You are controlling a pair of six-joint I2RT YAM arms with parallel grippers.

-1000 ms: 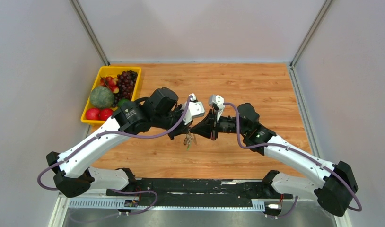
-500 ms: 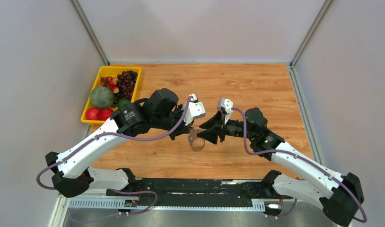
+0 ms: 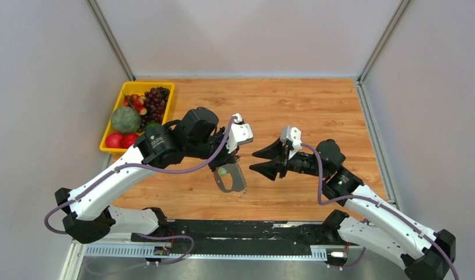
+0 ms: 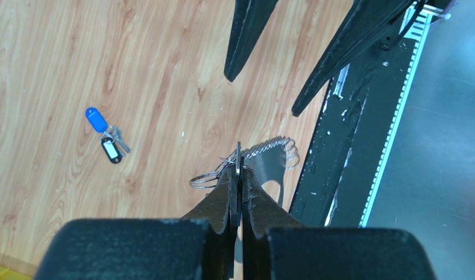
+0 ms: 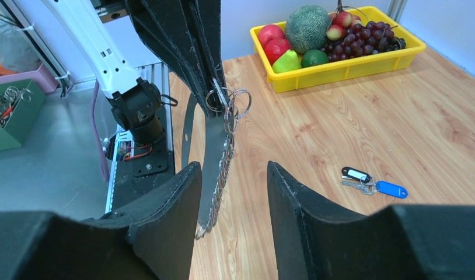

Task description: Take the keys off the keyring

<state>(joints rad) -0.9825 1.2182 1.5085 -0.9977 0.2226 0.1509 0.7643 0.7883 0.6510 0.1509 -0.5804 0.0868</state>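
Left hand [image 4: 238,172] clenched on the keyring [image 4: 285,153], held aloft; right hand [image 3: 255,161] released, empty. Keys [image 4: 108,139] lie apart on the surface [image 4: 165,87]. Advised: keep the keyring held up and bring the right hand back to grip at it, where a green tag still shows.

Wooden table [image 3: 317,105] bears keys [image 5: 372,185] and fruit tray [image 3: 147,85].
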